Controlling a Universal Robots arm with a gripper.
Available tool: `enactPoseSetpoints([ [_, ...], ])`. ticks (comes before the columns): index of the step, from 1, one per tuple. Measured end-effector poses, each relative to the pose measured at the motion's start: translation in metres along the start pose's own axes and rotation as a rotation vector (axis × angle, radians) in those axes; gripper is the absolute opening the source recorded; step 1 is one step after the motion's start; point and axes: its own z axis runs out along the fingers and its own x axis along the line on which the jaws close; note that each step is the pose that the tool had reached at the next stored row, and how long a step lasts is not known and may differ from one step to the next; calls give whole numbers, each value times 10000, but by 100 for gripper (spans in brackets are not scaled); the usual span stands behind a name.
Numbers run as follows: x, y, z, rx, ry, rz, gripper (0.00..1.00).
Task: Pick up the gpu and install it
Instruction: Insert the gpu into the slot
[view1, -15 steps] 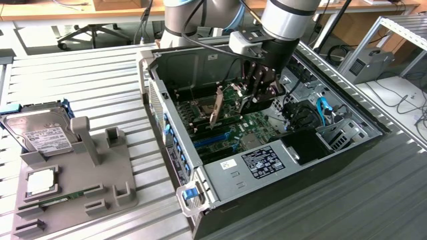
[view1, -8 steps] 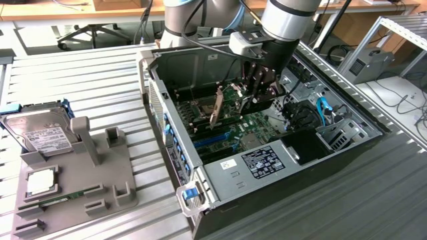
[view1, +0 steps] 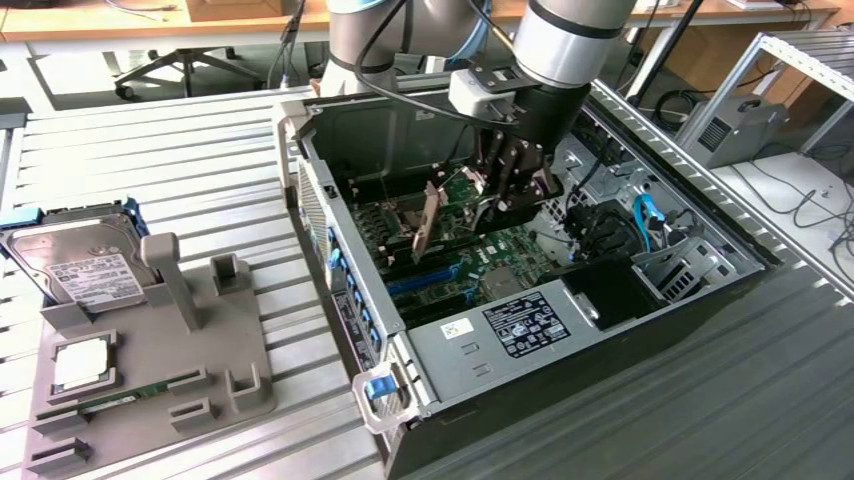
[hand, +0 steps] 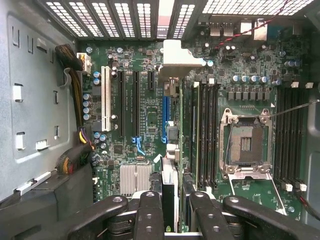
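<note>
Gripper (view1: 514, 195) hung inside open computer case (view1: 400, 330), clamped on graphics card (view1: 430, 225). Card stood on edge below gripper, bracket end toward case's rear wall, long axis along blue slot (hand: 166, 119) on motherboard (hand: 150, 107), card above it, not seated.

A ribbed metal table (view1: 160, 150) carries two things — an open computer case (view1: 587, 340) and a grey parts holder (view1: 160, 370), well apart.

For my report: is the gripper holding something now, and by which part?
Yes. The gripper holds the gpu by its top edge, inside the computer case.
</note>
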Motion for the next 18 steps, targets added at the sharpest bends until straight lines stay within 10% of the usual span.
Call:
enactPoseSetpoints([
  [18, 4, 107, 44, 0, 0, 0, 26],
])
